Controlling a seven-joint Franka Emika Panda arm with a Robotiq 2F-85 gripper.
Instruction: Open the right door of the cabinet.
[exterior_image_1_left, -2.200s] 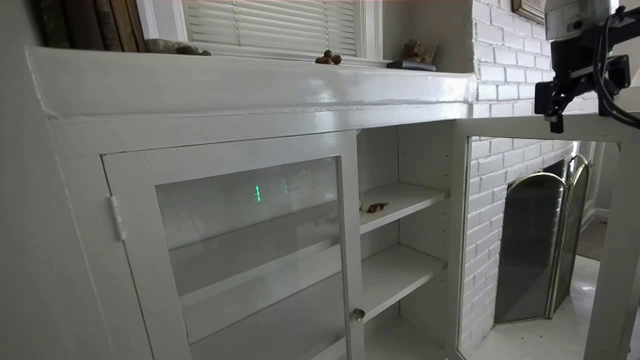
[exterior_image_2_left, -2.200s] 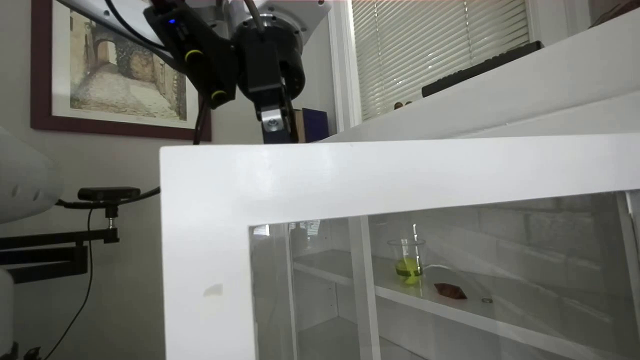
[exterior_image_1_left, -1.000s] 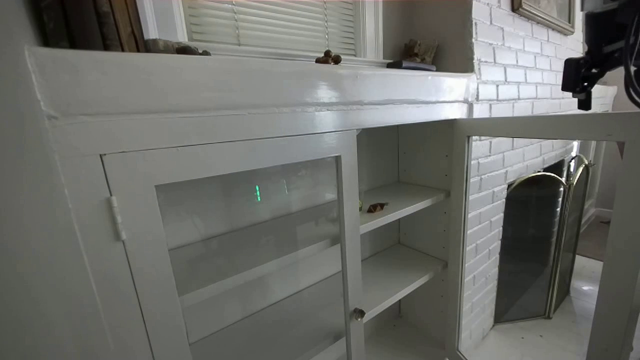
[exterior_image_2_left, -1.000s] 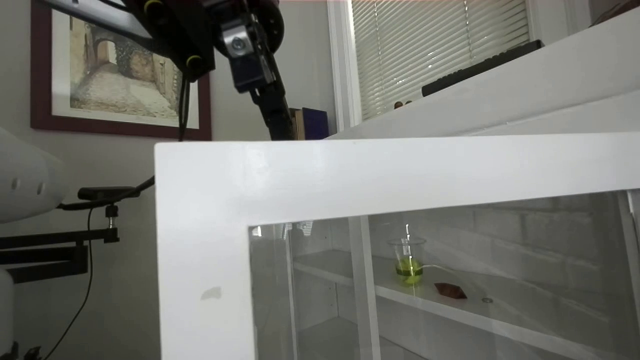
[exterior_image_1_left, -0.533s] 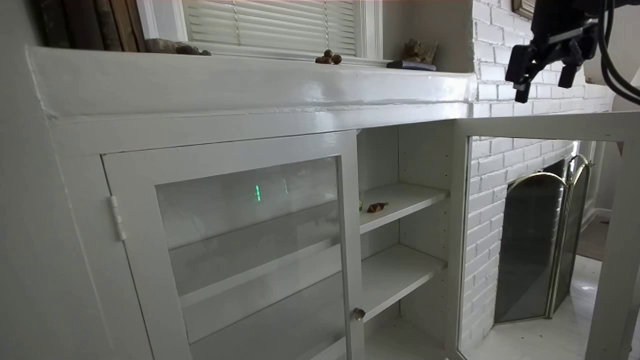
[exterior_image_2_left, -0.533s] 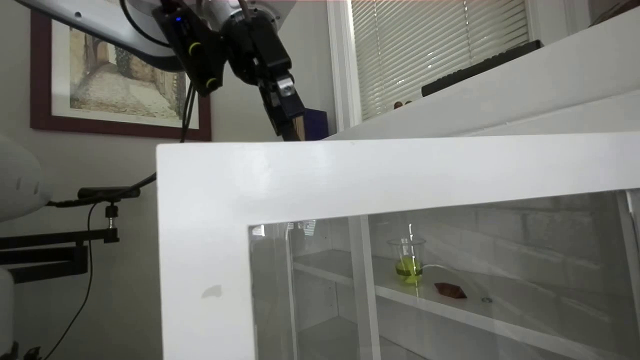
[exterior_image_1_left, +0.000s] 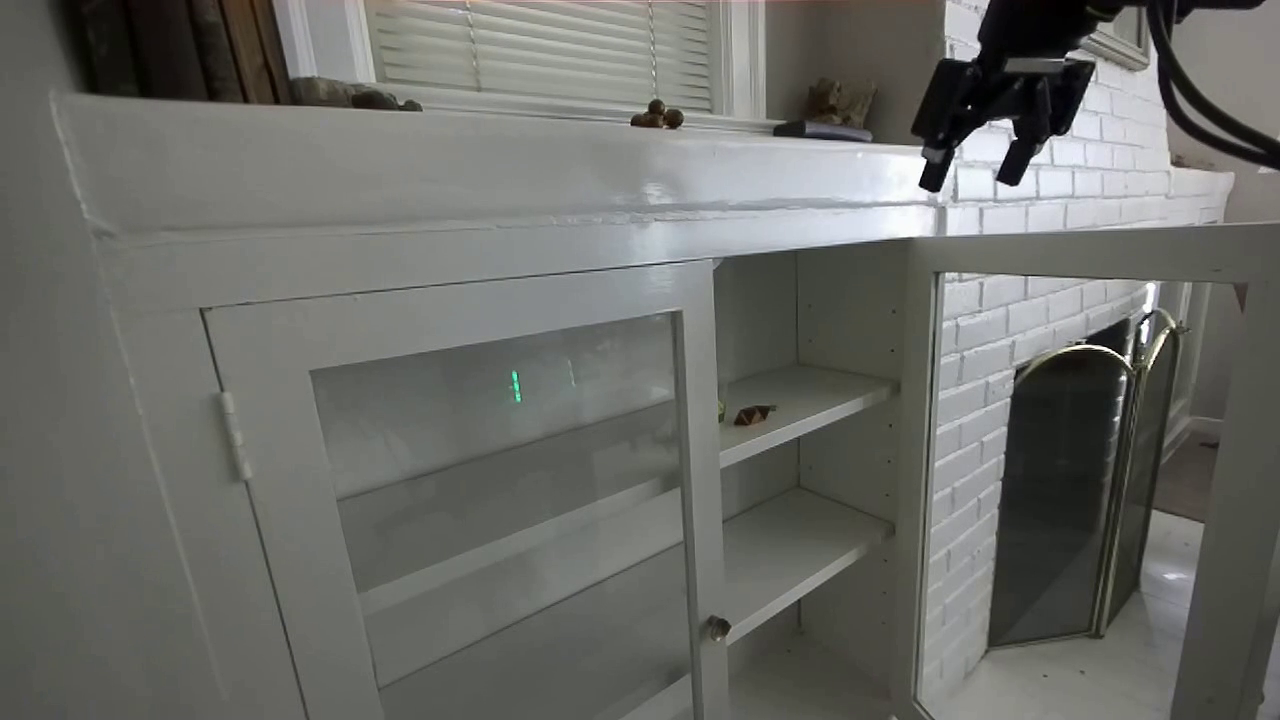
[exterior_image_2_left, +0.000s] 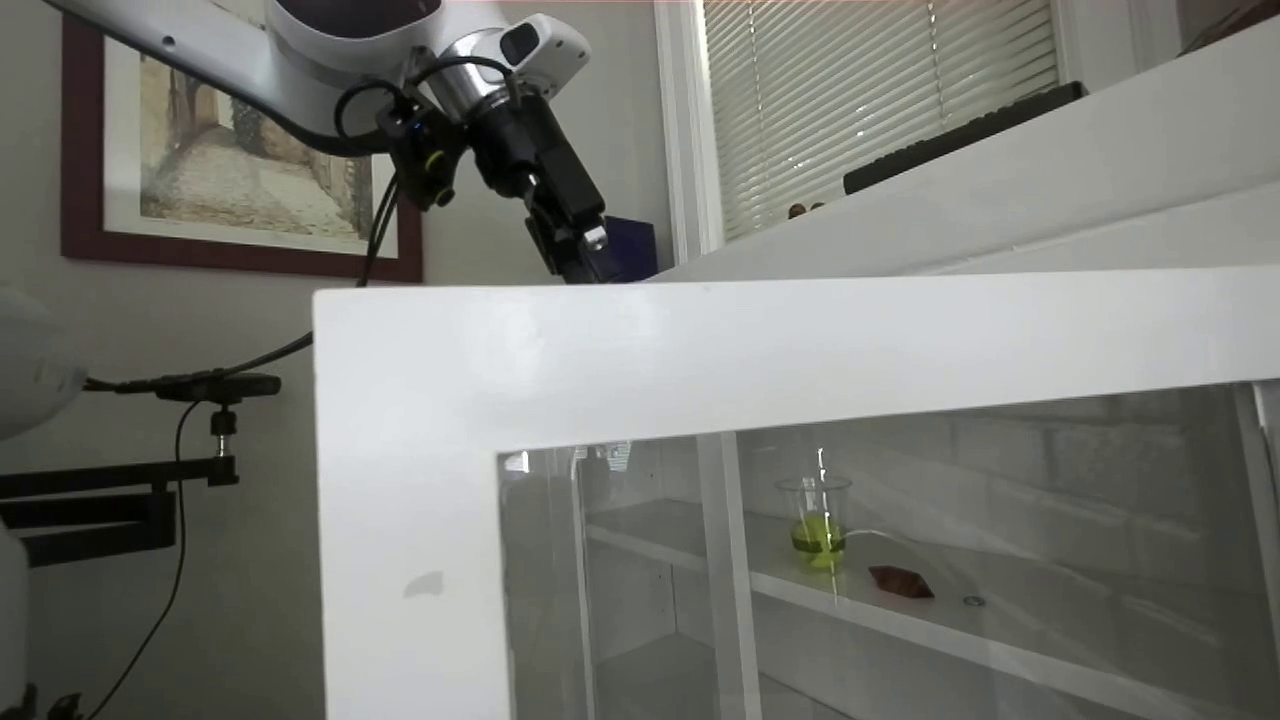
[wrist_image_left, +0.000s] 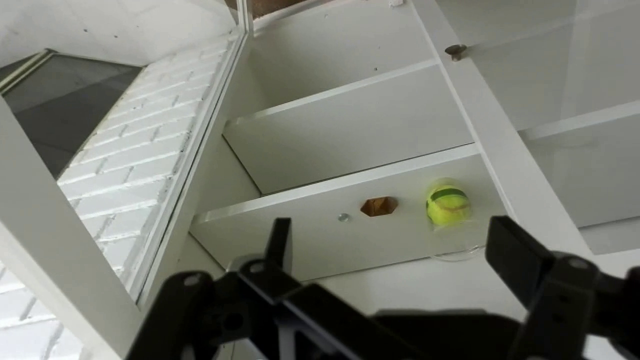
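Right door (exterior_image_1_left: 1085, 256) stands open, swung out from the cabinet (exterior_image_1_left: 500, 254). Gripper (exterior_image_1_left: 974, 174) shows above the door's top edge in both exterior views, fingers (wrist_image_left: 516, 257) wide apart. Inside, upper shelf (wrist_image_left: 322, 245) holds clear cup (exterior_image_2_left: 801, 503) with yellow ball (wrist_image_left: 448, 206), brown faceted piece (wrist_image_left: 379, 206) beside it.

The right door (exterior_image_1_left: 1090, 255) on the cabinet (exterior_image_1_left: 450, 175) is swung wide open in an exterior view, white brick (exterior_image_1_left: 970, 420) and a fireplace screen (exterior_image_1_left: 1060, 500) showing through it. The other door (exterior_image_1_left: 450, 315) is closed, and some little brown faceted thing (exterior_image_1_left: 753, 415) is sitting on the upper shelf (exterior_image_1_left: 820, 393). Gripper (exterior_image_1_left: 973, 176) is up above that open door, fingers (exterior_image_1_left: 935, 172) spread apart.
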